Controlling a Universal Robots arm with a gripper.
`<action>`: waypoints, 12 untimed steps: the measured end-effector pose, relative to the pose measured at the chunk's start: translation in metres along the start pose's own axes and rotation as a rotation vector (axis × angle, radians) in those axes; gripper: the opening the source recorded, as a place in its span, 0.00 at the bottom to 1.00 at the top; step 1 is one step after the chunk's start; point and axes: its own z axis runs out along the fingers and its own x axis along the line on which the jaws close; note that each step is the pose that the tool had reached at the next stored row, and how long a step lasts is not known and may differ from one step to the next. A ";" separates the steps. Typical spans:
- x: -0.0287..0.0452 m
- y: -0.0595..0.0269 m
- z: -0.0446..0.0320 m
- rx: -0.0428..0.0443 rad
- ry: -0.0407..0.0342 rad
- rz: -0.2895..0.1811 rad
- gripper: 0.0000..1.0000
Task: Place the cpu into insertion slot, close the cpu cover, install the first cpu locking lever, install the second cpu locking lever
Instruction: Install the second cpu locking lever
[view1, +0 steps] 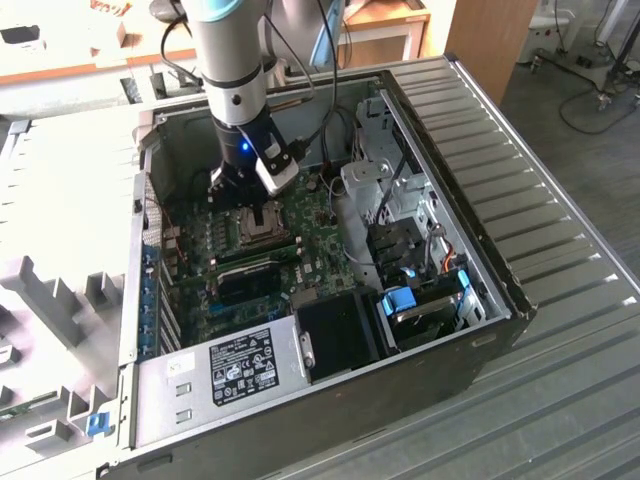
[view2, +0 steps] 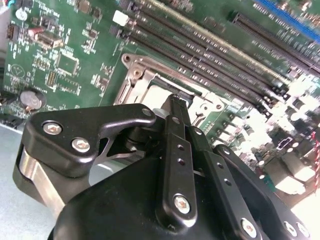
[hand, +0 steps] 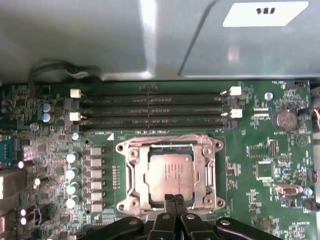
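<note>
The cpu (hand: 169, 172), silvery-grey and square, lies flat in the insertion slot (hand: 122, 148) on the green motherboard. The cpu cover (hand: 202, 170), a thin metal frame, lies down around the chip, whose top shows through its window. A thin wire lever (hand: 165, 136) runs along the slot's side nearest the memory slots. My gripper (hand: 173, 198) is shut, its black fingertips pressed together with nothing visible between them, just over the slot's edge farthest from the memory slots. In the second wrist view the fingertips (view2: 174, 102) sit against the slot's metal rim (view2: 137, 75). In the exterior view the gripper (view1: 262, 213) hangs right above the slot (view1: 262, 235).
Long black memory slots (hand: 150, 107) run beside the socket. A row of capacitors (hand: 73, 172) and a coin cell (hand: 284, 120) flank it. The open case (view1: 480, 180) surrounds the board, with a power supply (view1: 235, 365), a black block (view1: 335, 335) and drive cages (view1: 420, 290) nearby.
</note>
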 end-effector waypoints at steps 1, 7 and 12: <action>0.0001 0.0017 0.0001 -0.0001 0.0000 0.000 0.11; 0.0002 0.0061 0.0002 -0.0004 0.0005 -0.008 0.11; 0.0003 0.0067 0.0000 -0.0013 0.0014 -0.029 0.11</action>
